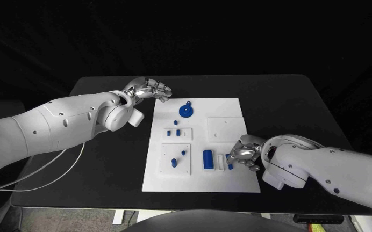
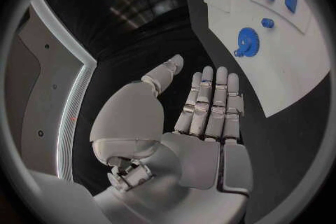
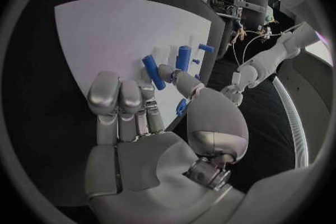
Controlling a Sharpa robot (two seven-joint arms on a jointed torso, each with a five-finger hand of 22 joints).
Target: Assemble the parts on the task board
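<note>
The white task board (image 1: 233, 181) lies mid-table with blue parts on it: a gear (image 1: 186, 110), small pieces (image 1: 175, 132) and a cylinder (image 1: 208, 158). My left hand (image 1: 152, 89) hovers over the black table by the board's far left corner, holding nothing. In the left wrist view this hand (image 2: 206, 103) shows straight, spread fingers, with the gear (image 2: 246, 42) beyond them. My right hand (image 1: 244, 154) sits low over the board's right side, fingers curled. Its thumb (image 3: 183, 85) lies over a small blue part (image 3: 181, 107); whether the hand grips that part is unclear. The cylinder (image 3: 154, 71) lies just left of the hand.
Raised white plates (image 1: 224, 127) on the board carry the slots. A white cable (image 1: 47, 175) hangs off the table's left side. Bare black table (image 1: 287, 108) surrounds the board on every side.
</note>
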